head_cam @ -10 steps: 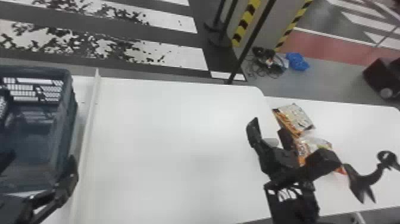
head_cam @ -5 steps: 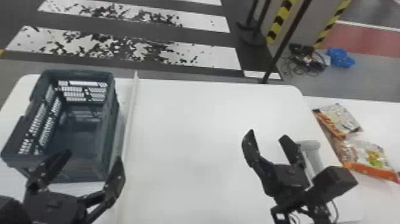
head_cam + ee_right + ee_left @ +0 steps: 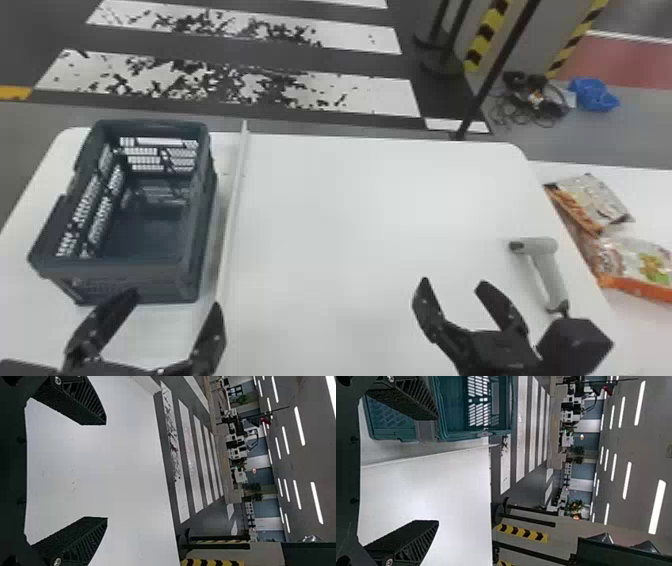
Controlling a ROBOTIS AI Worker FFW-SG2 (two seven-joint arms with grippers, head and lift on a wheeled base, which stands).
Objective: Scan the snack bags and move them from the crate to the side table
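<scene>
Right pincer [image 3: 453, 283] parted — bags [image 3: 592, 200] seemingly labelled.

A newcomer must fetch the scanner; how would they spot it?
Find the white table with the dark crate at its left end. Go to its right edge, beside the snack bags on the side table. There lies the scanner: pale grey and pistol-shaped, unlike the colourful bags.

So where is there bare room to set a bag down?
Widest: the main table between the white strip and the scanner. Crowded: its left end, under the crate, and the side table's edge, under the snack bags.
</scene>
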